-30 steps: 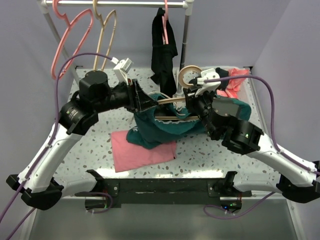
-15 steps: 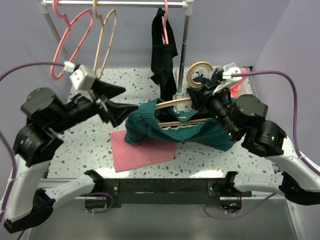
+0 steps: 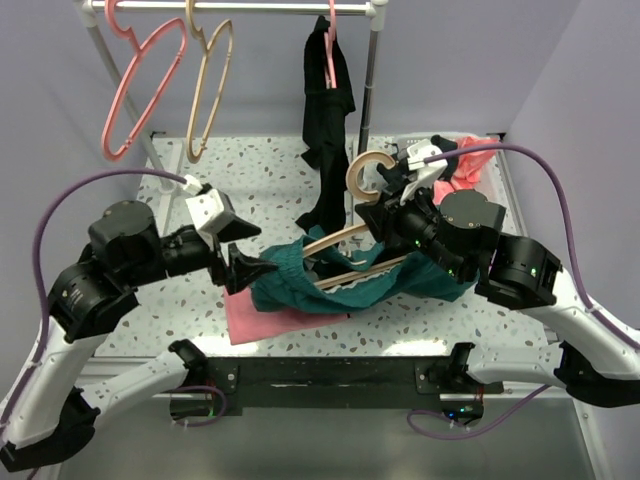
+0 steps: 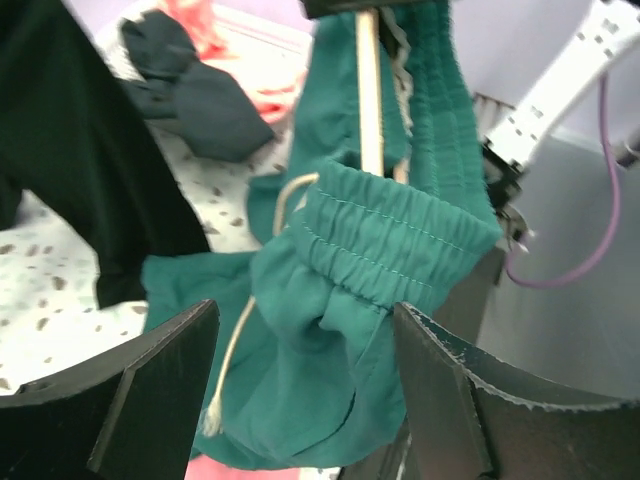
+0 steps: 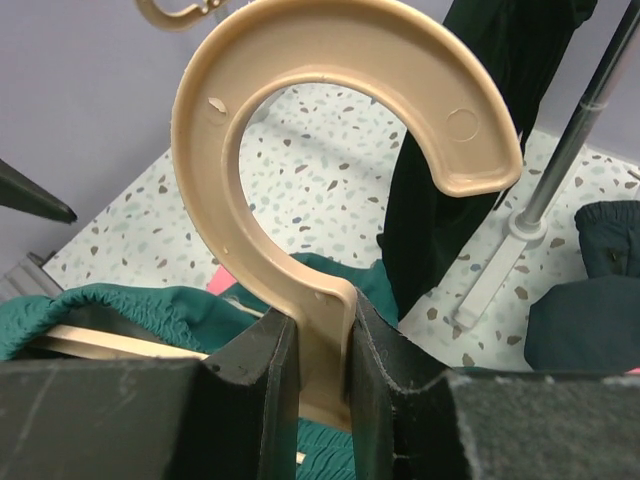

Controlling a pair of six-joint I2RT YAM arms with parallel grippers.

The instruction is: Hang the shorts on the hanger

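The teal shorts (image 3: 300, 283) hang draped over the bars of a tan hanger (image 3: 340, 235) held above the table. My right gripper (image 3: 385, 205) is shut on the hanger's neck, just below its curved hook (image 5: 330, 120). My left gripper (image 3: 250, 262) is open and empty, just left of the shorts. In the left wrist view the shorts' waistband (image 4: 400, 240) and white drawstring (image 4: 235, 350) hang between my open fingers (image 4: 150, 390), with a hanger bar (image 4: 370, 90) above.
A clothes rail (image 3: 250, 8) at the back holds pink hangers (image 3: 140, 90), a second tan hanger (image 3: 208, 85) and a long black garment (image 3: 328, 100). A flat pink cloth (image 3: 270, 310) lies under the shorts. Red and dark clothes (image 3: 470, 160) lie at the back right.
My left gripper has drawn back left from the shorts, then come down near them, open. My right arm has tilted the hanger with the shorts on it.
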